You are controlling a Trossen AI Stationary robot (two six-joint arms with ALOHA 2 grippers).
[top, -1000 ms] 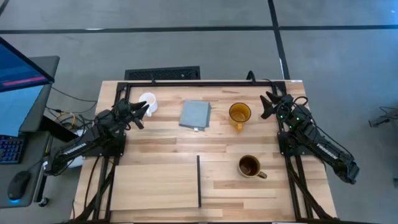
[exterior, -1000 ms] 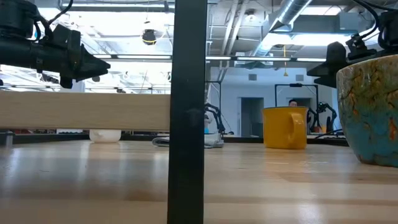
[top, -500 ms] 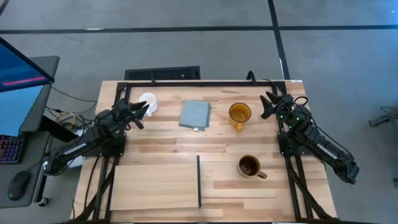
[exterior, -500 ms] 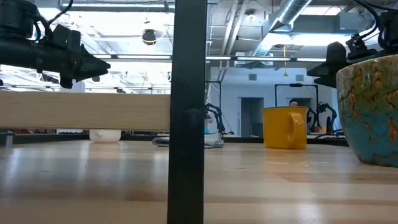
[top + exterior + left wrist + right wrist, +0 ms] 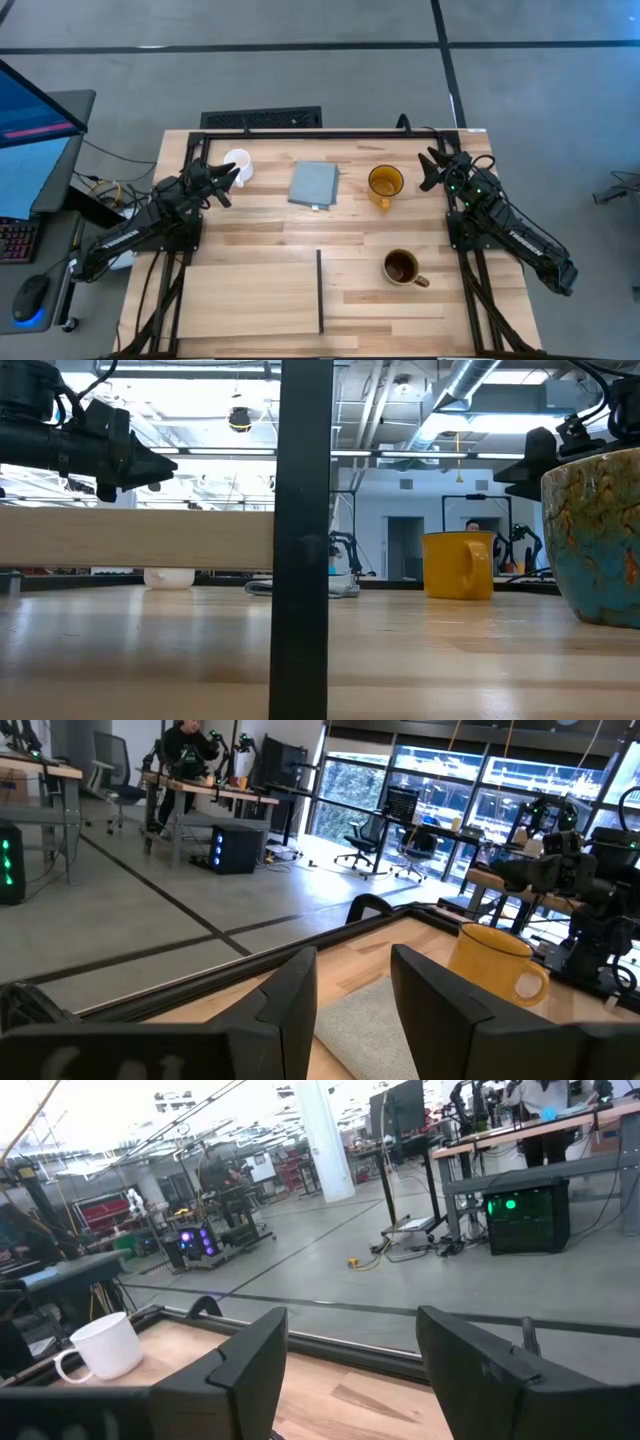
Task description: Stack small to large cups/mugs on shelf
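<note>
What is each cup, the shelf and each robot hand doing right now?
White mug: upright on the table, untouched.
Yellow mug: upright on the table, empty, untouched.
Brown mug: upright on the table, untouched.
Shelf: flat, nothing on it.
Grey pad: flat, bare.
Left gripper: fingers open, empty, near the white mug.
Right gripper: fingers open, empty, near the yellow mug.

You have a grey-blue square pad (image 5: 314, 184) lying flat near the far edge of the wooden surface (image 5: 260, 225), roughly at its middle. Off the surface's left edge you can see a monitor (image 5: 25, 140), a keyboard (image 5: 12, 243) and a mouse (image 5: 31, 297).
</note>
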